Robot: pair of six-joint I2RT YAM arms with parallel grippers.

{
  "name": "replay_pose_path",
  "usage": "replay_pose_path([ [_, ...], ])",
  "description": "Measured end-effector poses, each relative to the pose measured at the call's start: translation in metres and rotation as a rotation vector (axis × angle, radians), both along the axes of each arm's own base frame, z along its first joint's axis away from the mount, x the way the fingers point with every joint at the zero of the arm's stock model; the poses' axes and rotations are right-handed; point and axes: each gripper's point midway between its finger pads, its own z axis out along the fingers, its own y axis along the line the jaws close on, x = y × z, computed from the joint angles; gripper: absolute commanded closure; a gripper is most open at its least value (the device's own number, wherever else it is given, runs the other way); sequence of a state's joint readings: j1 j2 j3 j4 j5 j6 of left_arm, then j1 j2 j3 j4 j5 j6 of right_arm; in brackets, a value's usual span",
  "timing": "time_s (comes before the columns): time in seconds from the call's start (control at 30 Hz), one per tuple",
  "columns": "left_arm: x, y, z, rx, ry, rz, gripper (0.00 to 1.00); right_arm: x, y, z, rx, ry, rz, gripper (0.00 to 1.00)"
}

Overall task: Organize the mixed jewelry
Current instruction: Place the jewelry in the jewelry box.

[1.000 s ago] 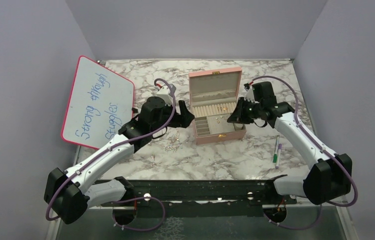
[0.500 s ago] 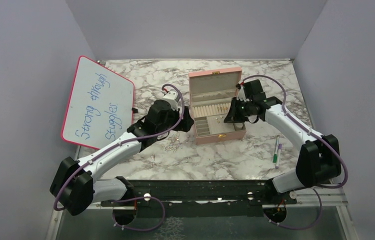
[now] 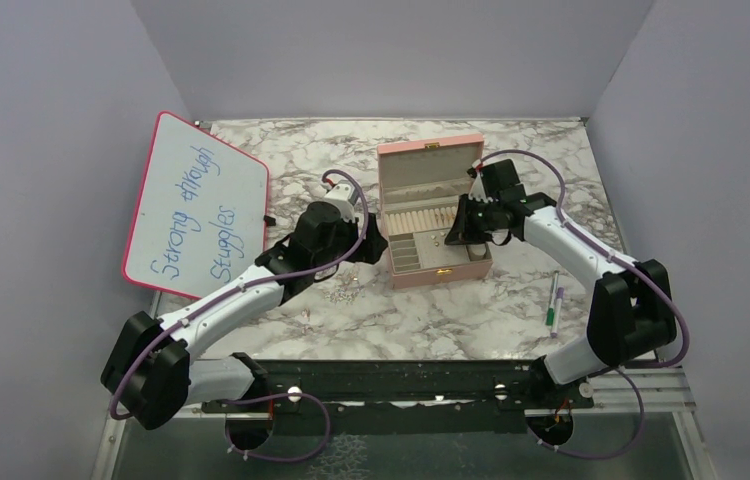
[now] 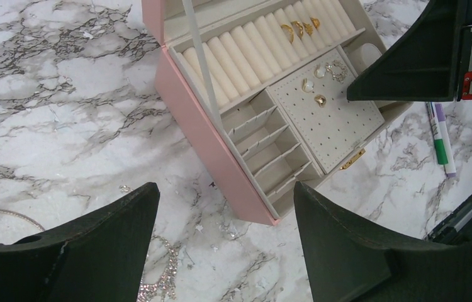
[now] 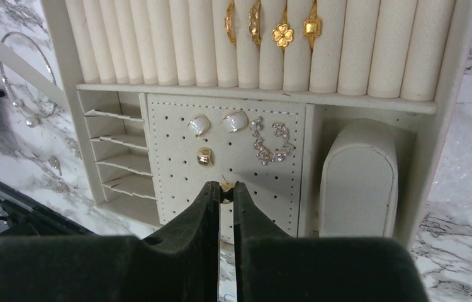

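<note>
The pink jewelry box [image 3: 398,272] stands open mid-table. Gold rings [image 5: 282,33] sit in its ring rolls. Pearl-like studs [image 5: 199,124], a gold stud [image 5: 204,157] and crystal earrings [image 5: 271,143] sit on its perforated panel [image 5: 284,189]. My right gripper [image 5: 225,187] hangs over that panel, shut on a tiny gold earring [image 5: 226,186]; it also shows in the top view [image 3: 459,235]. My left gripper [image 4: 225,189] is open and empty, above the table beside the box's left wall [image 4: 208,157]. A sparkly chain [image 4: 161,277] and a thin silver hoop [image 4: 7,214] lie on the marble below it.
A whiteboard [image 3: 196,205] with handwriting leans at the left wall. A green-and-white marker pen [image 3: 553,300] lies right of the box, also seen in the left wrist view [image 4: 441,141]. Small loose pieces [image 3: 343,288] lie left of the box's front. Walls close in on three sides.
My right gripper has come down over the box's earring panel. My left gripper has come down beside the box. Little differs over the last half second.
</note>
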State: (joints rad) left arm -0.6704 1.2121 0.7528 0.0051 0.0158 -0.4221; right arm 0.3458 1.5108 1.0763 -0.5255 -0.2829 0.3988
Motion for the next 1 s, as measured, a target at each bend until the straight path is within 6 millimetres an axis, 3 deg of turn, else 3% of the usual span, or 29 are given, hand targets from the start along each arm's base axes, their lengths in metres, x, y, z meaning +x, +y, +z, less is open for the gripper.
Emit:
replay_pose_path([
  [0.33,0.0041,0.0014,0.0026,-0.014,-0.006,0.014,0.2,0.0039,-0.0015,-0.0087,-0.019,0.01,-0.009,0.87],
  [1.0,0.0066,0.0018,0.0003,-0.021,0.003,0.024,0.2,0.0078,-0.0022,-0.0058,-0.033,-0.003,0.0,0.87],
])
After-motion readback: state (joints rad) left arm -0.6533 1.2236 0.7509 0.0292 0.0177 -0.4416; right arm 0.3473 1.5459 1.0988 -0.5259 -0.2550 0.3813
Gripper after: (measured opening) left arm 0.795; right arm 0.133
